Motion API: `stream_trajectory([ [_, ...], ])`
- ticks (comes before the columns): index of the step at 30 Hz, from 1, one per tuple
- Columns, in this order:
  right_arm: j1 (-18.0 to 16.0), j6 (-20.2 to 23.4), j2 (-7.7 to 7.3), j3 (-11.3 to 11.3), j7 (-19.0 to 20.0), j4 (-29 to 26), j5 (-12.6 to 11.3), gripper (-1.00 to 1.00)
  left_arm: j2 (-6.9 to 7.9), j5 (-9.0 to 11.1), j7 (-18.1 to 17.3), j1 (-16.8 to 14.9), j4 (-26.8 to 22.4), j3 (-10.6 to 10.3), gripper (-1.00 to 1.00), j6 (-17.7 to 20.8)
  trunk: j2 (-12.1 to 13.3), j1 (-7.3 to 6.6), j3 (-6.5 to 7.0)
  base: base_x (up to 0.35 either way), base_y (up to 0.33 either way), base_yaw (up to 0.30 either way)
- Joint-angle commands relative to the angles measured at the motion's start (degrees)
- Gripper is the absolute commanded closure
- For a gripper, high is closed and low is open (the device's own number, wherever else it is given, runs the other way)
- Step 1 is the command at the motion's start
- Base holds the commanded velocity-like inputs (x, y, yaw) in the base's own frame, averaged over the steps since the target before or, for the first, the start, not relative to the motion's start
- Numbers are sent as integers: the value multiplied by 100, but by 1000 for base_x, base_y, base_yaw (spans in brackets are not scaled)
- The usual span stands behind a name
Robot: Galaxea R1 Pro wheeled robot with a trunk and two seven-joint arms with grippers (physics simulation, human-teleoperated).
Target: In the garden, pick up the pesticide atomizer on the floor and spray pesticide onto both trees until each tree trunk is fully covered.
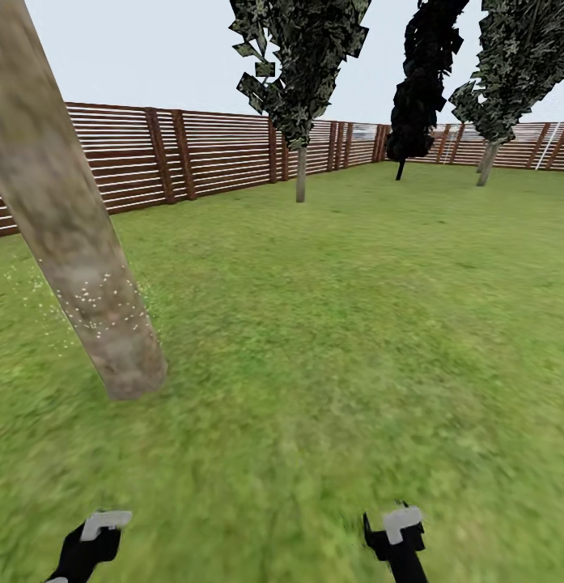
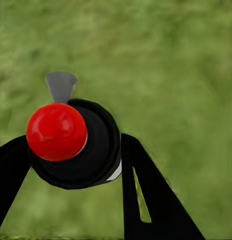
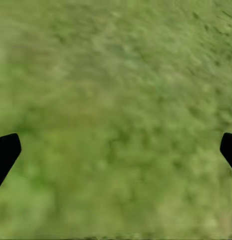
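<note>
Pesticide atomizer [image 2: 76, 145] clamped between left gripper [image 2: 71, 165] fingers, red top toward wrist camera. Judged light, rigid, smooth: hold round black body, keep top clear.

Right gripper [image 3: 116, 150] spread wide, empty, above lawn [image 1: 354, 324].

Tree trunk [image 1: 67, 219] at 10 o'clock, near, leaning, pesticide [image 1: 91, 295] specks low on it. Second tree [image 1: 301, 89] at 12, well apart. Fence [image 1: 217, 150] far; open grass between.

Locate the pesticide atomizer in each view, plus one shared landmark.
Head view: cannot make it out; the left gripper sits at the bottom-left edge.
Left wrist view: pesticide atomizer left of centre, red top toward camera, between the fingers.
Right wrist view: not in it.
Shared landmark: the lawn.
</note>
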Motion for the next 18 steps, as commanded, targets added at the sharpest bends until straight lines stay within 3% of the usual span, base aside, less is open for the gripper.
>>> stream_trajectory([
  [1,17,-39,13,14,-239,26,-206,-100,-5,267,74,44,85,-13,100,-116,0,0,1,0,0,0],
  [2,21,-46,24,15,-294,33,-262,-100,-16,370,92,54,150,-13,100,-146,0,0,1,0,0,0],
  [4,32,-40,119,22,-371,60,-329,-100,-174,521,119,93,503,-13,100,-186,0,0,1,0,0,0],
  [11,638,-30,156,23,-391,63,-336,-100,-152,544,124,272,568,-11,100,-211,0,0,1,0,0,0],
  [18,704,-30,157,20,-391,62,-336,-100,-198,532,124,275,539,-33,100,-215,0,0,1,0,0,0],
])
